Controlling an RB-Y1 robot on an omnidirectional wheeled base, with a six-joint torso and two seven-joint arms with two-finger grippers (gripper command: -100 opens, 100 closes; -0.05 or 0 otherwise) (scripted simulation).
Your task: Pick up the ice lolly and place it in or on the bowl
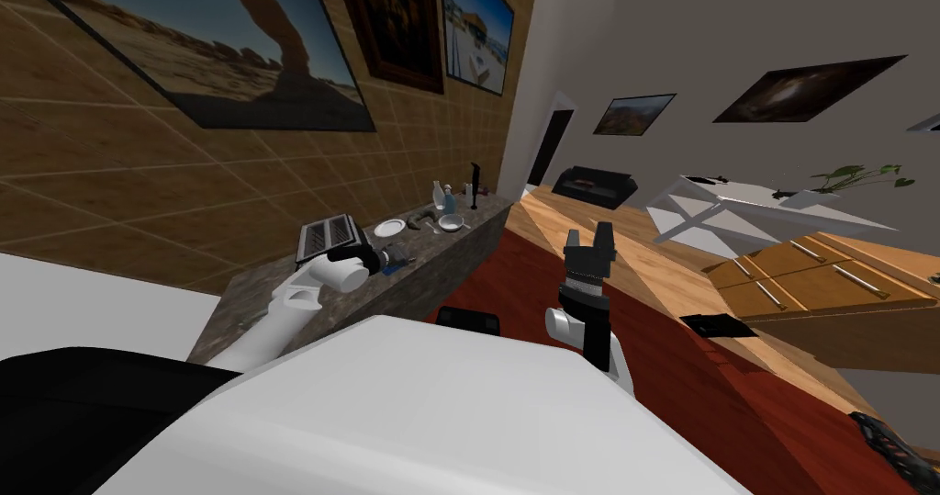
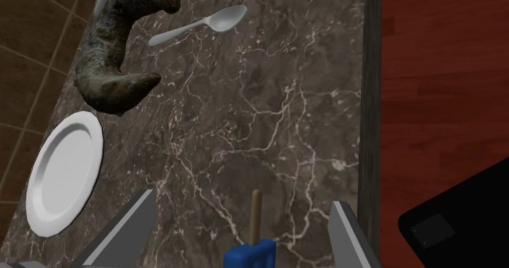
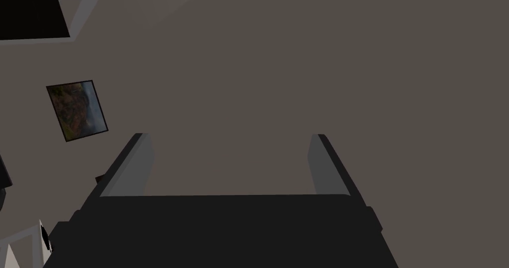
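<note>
While the left gripper [image 2: 243, 200] hangs spread over the counter [image 2: 278, 106], the lolly [image 2: 250, 255] lies in its gap, ungripped; we judge this pre-grasp. Next we close, lift, and carry to the bowl [image 1: 450, 223], 2 o'clock from it in head view. Right gripper [image 1: 587, 232] is idle, spread.

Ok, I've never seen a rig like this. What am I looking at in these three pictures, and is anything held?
It is a two-armed robot at a stone counter. The wide picture comes from its head; the other two from cameras on its hands, looking along each gripper. The left gripper is open, one finger either side of a blue ice lolly lying on the counter. Beyond lie a white plate, a spoon and a dark curved lump. A white bowl sits farther along. The right gripper, also open, hangs above the floor. Nothing is held.
</note>
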